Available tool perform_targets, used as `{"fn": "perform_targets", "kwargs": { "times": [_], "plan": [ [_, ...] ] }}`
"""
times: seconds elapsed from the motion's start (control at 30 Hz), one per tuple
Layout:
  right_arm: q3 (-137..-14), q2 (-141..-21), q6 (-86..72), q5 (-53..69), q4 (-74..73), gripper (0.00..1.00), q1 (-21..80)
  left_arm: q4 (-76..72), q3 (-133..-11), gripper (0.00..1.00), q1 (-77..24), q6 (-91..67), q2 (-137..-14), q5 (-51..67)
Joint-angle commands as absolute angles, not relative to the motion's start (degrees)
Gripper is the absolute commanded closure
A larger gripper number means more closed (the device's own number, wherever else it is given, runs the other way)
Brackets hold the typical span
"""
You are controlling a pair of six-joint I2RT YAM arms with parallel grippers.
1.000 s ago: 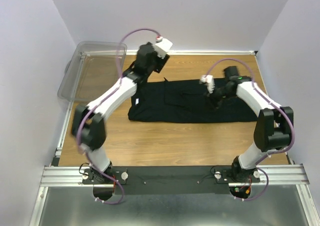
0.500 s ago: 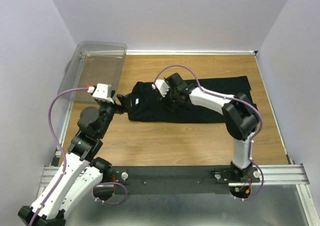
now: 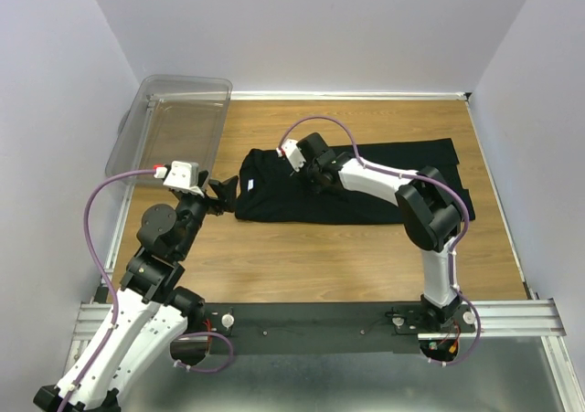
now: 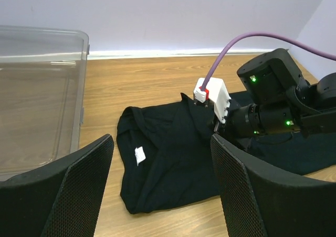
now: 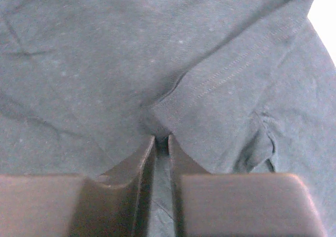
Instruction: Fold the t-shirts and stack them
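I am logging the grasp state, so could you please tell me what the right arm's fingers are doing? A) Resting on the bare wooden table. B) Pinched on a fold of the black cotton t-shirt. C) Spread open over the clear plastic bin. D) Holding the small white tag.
B: in the right wrist view the right arm's fingers are almost shut, with a hemmed fold of the black cotton t-shirt bunched between them.

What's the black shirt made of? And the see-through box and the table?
The t-shirt looks like soft knit cloth, maybe cotton: matte black, wrinkly, with stitched hems. The bin looks like hard clear plastic: its shiny walls show the wood behind. The table looks like wood, with brown grain lines, though it could be a printed top.
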State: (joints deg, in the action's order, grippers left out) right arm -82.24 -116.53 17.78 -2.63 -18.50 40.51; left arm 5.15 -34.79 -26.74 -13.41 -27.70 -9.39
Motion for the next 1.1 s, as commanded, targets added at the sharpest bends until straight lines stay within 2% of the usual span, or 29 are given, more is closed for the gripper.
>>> {"fn": "perform_targets", "kwargs": {
  "times": [0.0,0.1,0.2,0.33,0.4,0.43,0.5,0.53,0.6,0.7,0.73,0.77,0.8,0.83,0.87,0.9,0.93,1.07],
  "plan": [
    [-82.8,-115.1,17.0,-6.9,-16.5,0.83,40.8,4.2,-34.7,0.18,-26.5,-13.9,-27.4,-7.9],
    [-82.4,-113.8,16.3,-8.9,-15.2,0.99,39.7,4.0,-34.6,0.18,-26.5,-13.9,-27.4,-7.6],
    [-82.6,-113.2,14.5,-11.5,-14.2,0.99,37.7,4.0,-34.6,0.18,-26.5,-14.0,-27.4,-7.4],
    [-83.1,-112.9,13.4,-13.0,-13.7,0.99,30.1,3.8,-34.5,0.18,-26.5,-14.1,-27.5,-7.0],
    [-82.5,-112.8,13.2,-13.1,-13.7,0.82,27.8,3.4,-34.5,0.18,-26.5,-14.2,-27.8,-6.5],
    [-82.0,-112.2,13.3,-12.8,-13.7,0.54,25.8,3.4,-34.4,0.18,-26.5,-14.5,-28.1,-6.4],
    [-80.4,-111.0,12.7,-10.7,-13.7,0.34,23.0,3.3,-34.4,0.18,-26.5,-15.6,-28.6,-5.9],
    [-80.0,-110.2,12.5,-10.1,-13.7,0.29,22.2,3.4,-34.3,0.18,-26.5,-16.2,-28.9,-5.8],
    [-79.3,-107.9,12.4,-8.9,-13.7,0.26,20.8,3.3,-33.9,0.18,-26.5,-20.6,-29.6,-6.7],
    [-76.0,-103.1,15.6,-0.1,-14.2,0.22,17.5,4.0,-32.3,0.18,-26.5,-31.8,-31.1,-7.9],
    [-74.5,-101.0,19.0,5.6,-15.3,0.19,17.6,4.0,-30.8,0.18,-26.5,-35.0,-32.2,-7.6],
    [-73.3,-97.7,23.2,19.2,-20.5,0.19,17.5,4.0,-29.9,0.18,-26.5,-37.7,-33.0,-5.9],
    [-72.3,-95.7,28.9,27.1,-24.8,0.19,17.5,3.9,-29.0,0.18,-26.5,-40.9,-34.1,-4.8],
    [-70.9,-94.2,43.7,34.5,-30.2,0.17,18.1,3.8,-27.7,0.19,-26.5,-45.5,-35.2,-4.1],
    [-67.6,-92.7,51.1,43.9,-38.8,0.17,18.8,4.2,-27.4,0.19,-26.5,-47.5,-37.9,-3.4],
    [-65.1,-89.3,60.1,45.5,-40.7,0.16,20.3,5.9,-27.2,0.21,-26.5,-49.1,-39.4,-3.6],
    [-62.5,-88.1,62.0,44.8,-40.7,0.16,25.2,7.2,-27.2,0.24,-26.5,-50.7,-40.8,-4.4],
    [-53.2,-85.9,52.9,28.9,-26.5,0.17,41.3,14.1,-28.8,0.25,-26.5,-58.7,-46.5,-11.9]
  ]
}}
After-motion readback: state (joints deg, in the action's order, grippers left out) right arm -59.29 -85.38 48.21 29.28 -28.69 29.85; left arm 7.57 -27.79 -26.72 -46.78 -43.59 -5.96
